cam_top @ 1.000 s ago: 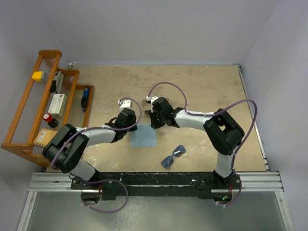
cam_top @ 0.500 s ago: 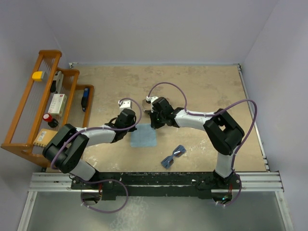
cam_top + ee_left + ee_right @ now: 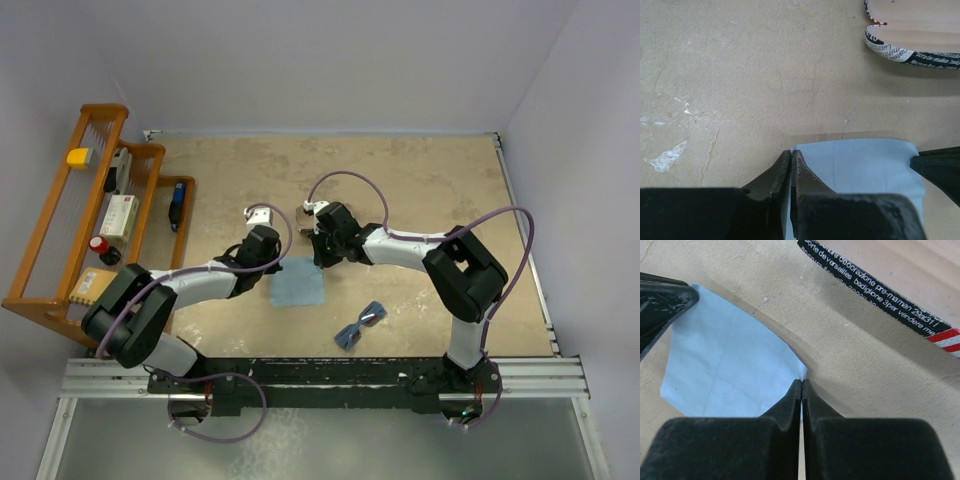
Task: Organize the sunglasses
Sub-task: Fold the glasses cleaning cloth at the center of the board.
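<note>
An orange wooden rack (image 3: pixel 103 112) lines the left edge of the beige surface (image 3: pixel 430 180). The left gripper (image 3: pixel 790 159) pinches the far-left corner of the light-blue square cloth (image 3: pixel 860 165), and the right gripper (image 3: pixel 801 386) pinches its far-right corner. The blue-tinted sunglasses (image 3: pixel 360 325) lie further right near the front edge, with bare surface around them. Only the wrist views show a print-banded rim (image 3: pixel 912 56).

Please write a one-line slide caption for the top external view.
The left gripper and right gripper each pinch a far corner of the blue cloth; the sunglasses lie apart.
</note>
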Controlling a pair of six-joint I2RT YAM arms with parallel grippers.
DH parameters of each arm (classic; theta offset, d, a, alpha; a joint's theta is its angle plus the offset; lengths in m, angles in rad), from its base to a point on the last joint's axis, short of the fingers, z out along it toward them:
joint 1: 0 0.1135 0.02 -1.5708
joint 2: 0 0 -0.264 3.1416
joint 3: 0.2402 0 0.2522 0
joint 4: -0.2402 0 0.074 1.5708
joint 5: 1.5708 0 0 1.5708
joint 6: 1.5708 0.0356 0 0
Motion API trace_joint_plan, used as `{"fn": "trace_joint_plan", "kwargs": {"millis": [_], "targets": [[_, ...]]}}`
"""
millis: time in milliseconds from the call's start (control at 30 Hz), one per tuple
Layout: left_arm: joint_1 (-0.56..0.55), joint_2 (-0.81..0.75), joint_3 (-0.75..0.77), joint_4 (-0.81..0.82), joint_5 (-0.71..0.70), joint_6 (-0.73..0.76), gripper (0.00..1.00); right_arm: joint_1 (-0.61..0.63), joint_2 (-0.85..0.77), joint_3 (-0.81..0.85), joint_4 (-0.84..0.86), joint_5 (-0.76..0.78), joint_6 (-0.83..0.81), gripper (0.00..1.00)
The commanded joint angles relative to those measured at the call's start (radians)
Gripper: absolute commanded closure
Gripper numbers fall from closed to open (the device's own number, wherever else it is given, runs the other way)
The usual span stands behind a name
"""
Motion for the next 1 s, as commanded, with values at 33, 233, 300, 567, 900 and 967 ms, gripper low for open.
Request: {"fn": "trace_joint_plan", "kwargs": {"millis": [33, 233, 300, 567, 900, 967], "targets": [[-0.008, -0.084, 0.014, -0.011, -0.011, 0.018, 1.0, -0.002, -0.023, 0.006, -0.013, 0.01, -0.012, 1.0], [-0.018, -0.109, 0.01, -0.016, 0.001, 0.013, 1.0, -0.003, -0.041, -0.009, -0.005, 0.015, -0.029, 1.0], [-0.025, -0.116, 0.003, -0.015, 0.001, 0.007, 1.0, -0.002, -0.046, -0.011, -0.004, 0.016, -0.03, 1.0], [-0.036, -0.176, -0.035, -0.018, -0.003, -0.002, 1.0, -0.002, -0.082, -0.045, 0.019, 0.01, -0.029, 1.0], [-0.048, -0.194, -0.065, -0.009, -0.009, -0.012, 1.0, 0.019, -0.135, -0.083, 0.056, -0.035, -0.034, 1.0], [-0.052, -0.199, -0.067, -0.011, -0.012, -0.015, 1.0, 0.029, -0.143, -0.088, 0.06, -0.035, -0.04, 1.0]]}}
